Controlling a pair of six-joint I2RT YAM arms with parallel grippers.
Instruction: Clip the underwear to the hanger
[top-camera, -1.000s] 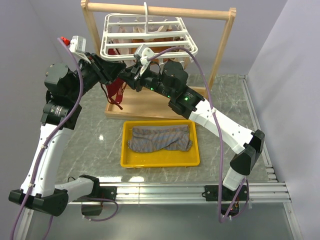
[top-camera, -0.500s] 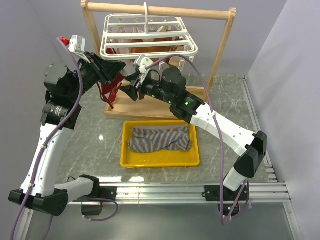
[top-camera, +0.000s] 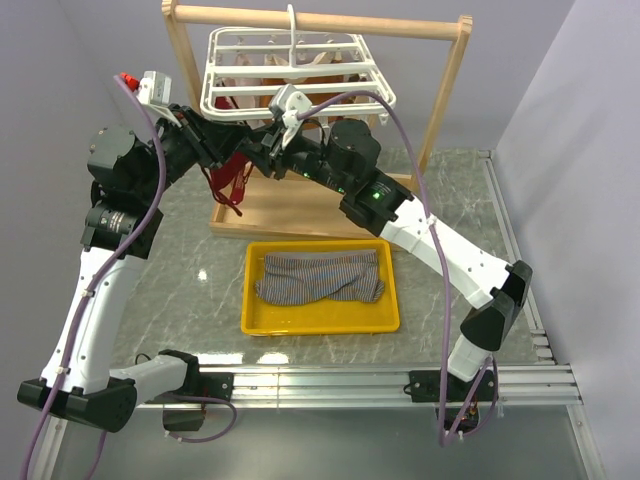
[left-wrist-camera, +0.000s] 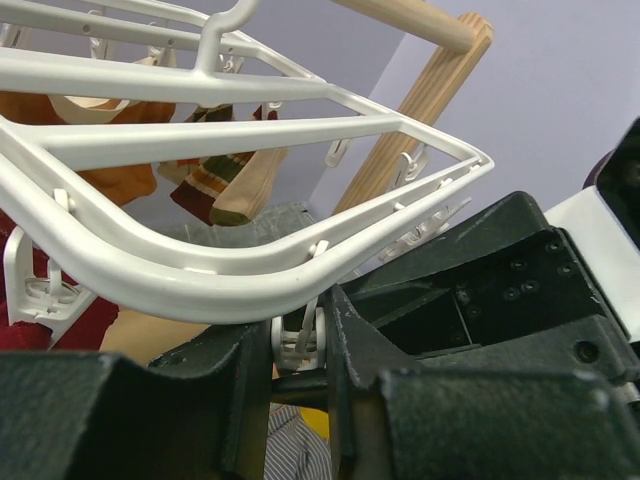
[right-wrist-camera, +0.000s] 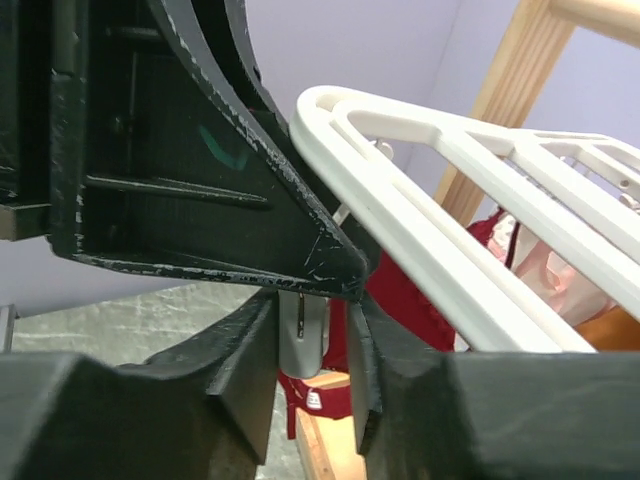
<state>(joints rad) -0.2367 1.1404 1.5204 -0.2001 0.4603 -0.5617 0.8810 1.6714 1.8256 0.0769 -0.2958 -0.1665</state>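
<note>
The grey striped underwear (top-camera: 320, 277) lies crumpled in the yellow tray (top-camera: 320, 326), untouched; a strip of it shows in the left wrist view (left-wrist-camera: 290, 456). The white grid hanger (top-camera: 300, 75) hangs by its hook from the wooden stand. My left gripper (top-camera: 240, 150) is at the hanger's front-left corner, shut on a small white clip (left-wrist-camera: 298, 338) dangling from the rim (left-wrist-camera: 200, 280). My right gripper (top-camera: 262, 165) is just beside it. Its jaws straddle a grey-white clip (right-wrist-camera: 302, 335) that touches one finger, with a gap to the other.
The wooden frame stand (top-camera: 443, 110) with its base board stands behind the tray. Dark red underwear (top-camera: 228, 185) hangs from the hanger's left side. Orange-brown garments (left-wrist-camera: 110, 175) hang further back. Both arms crowd the same corner. Walls close in left and right.
My right gripper dipped below the hanger rim half a second ago and has come back up to the front-left corner. The left gripper stayed put. The dark red underwear swayed slightly.
</note>
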